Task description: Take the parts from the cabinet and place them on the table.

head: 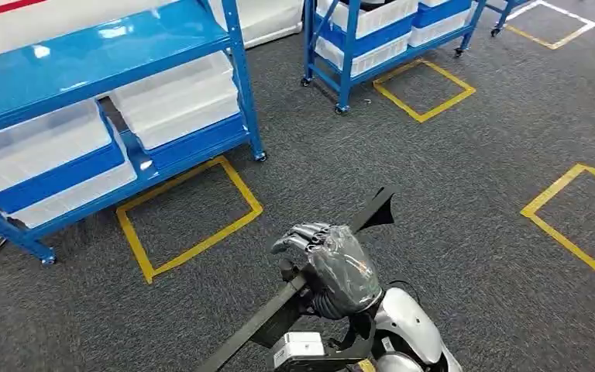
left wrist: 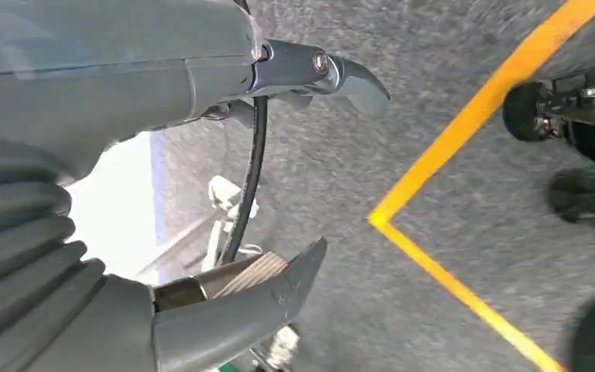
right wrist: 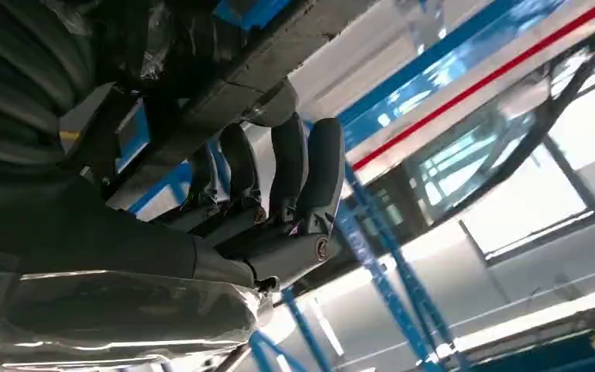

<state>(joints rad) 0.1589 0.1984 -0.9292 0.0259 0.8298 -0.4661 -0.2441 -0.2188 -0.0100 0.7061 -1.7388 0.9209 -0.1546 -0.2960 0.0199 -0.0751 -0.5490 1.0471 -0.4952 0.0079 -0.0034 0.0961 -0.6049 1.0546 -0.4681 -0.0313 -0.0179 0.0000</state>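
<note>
From the head view, my right robot hand (head: 333, 263) is wrapped around a long black bar-shaped part (head: 372, 213), carried slantwise over the carpet, I judge so it clears the blue cabinet (head: 93, 70); my left robot hand (left wrist: 201, 155) hangs with fingers apart, holding nothing, over the yellow floor tape (left wrist: 465, 132); the right wrist view shows my fingers (right wrist: 302, 170) curled tight round the part

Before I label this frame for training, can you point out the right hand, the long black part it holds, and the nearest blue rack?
right hand (head: 339, 267), head view, back of the hand.
long black part (head: 376, 211), head view, upper end past the fingers.
blue rack (head: 242, 74), head view, front corner post.
</note>
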